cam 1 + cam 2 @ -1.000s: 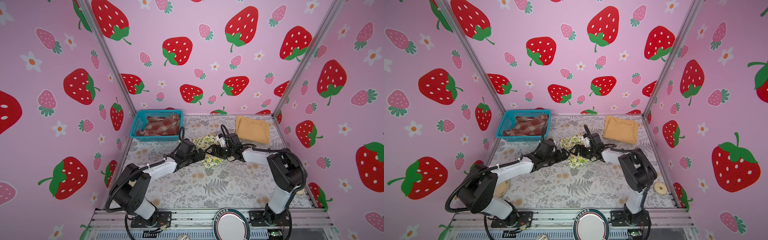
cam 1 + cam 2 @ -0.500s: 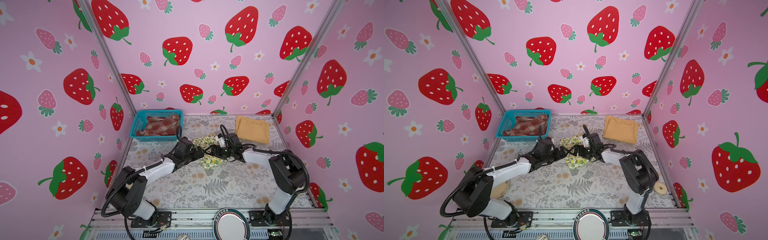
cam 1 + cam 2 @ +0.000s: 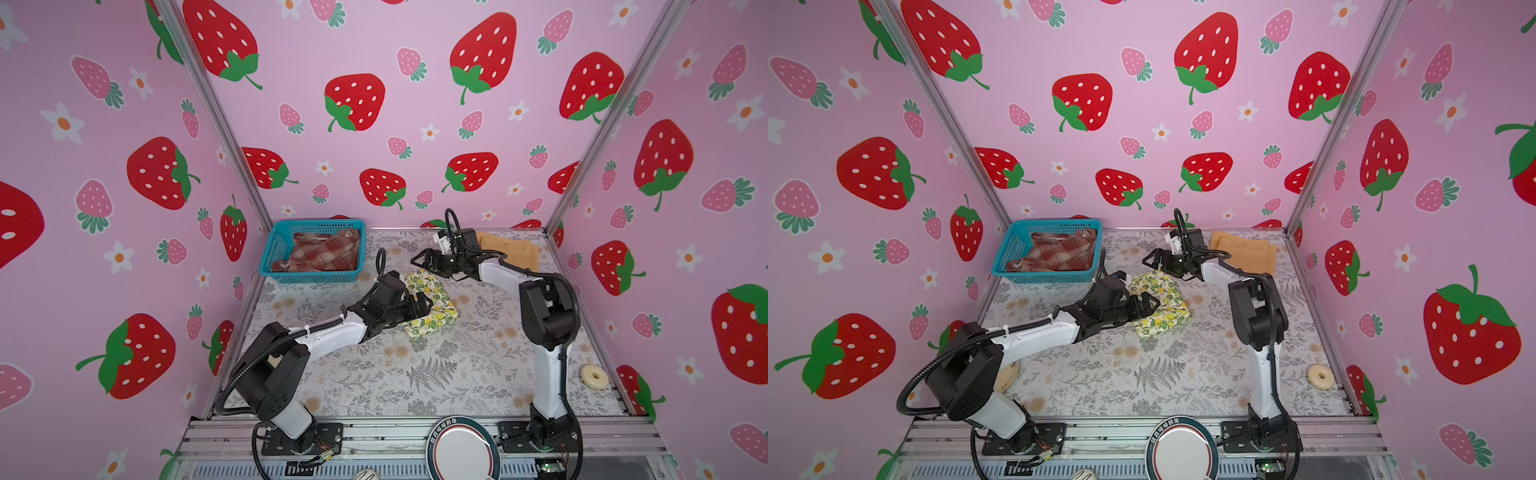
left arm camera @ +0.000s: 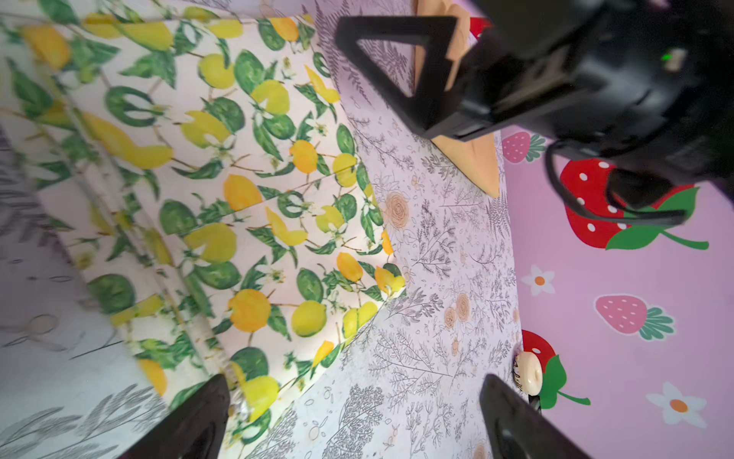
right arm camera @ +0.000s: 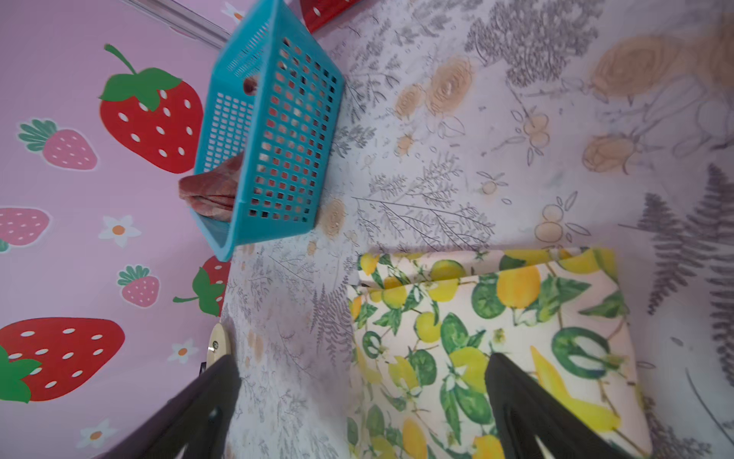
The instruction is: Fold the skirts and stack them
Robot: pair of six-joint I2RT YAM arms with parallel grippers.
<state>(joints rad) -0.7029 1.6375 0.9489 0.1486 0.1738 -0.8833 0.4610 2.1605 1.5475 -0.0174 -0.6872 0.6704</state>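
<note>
Stacking looks like the step in hand: the lemon skirt (image 3: 438, 305) lies folded in a tidy block at the centre of the table (image 3: 457, 374), with nothing gripping it. To do this well, I judge each gripper should come down on an opposite edge and pinch through all the layers at once, so the fold does not fall open on the lift. The skirt should then be carried low and level to the yellow skirt (image 3: 511, 249), which lies folded flat at about 1 o'clock on the table, and set squarely on top. The plaid skirt (image 3: 324, 253) sits crumpled in the basket (image 3: 309, 276) at about 11 o'clock, not yet folded.

The left gripper (image 3: 423, 302) stands wide and empty over the lemon skirt's 8 o'clock edge. Its wrist view shows one finger (image 4: 198, 421) at the hem and the other over bare table. The right gripper (image 3: 419, 262), also wide and empty, hangs just past the skirt's 12 o'clock corner, pointing toward 9 o'clock and raised clear of the cloth.
</note>
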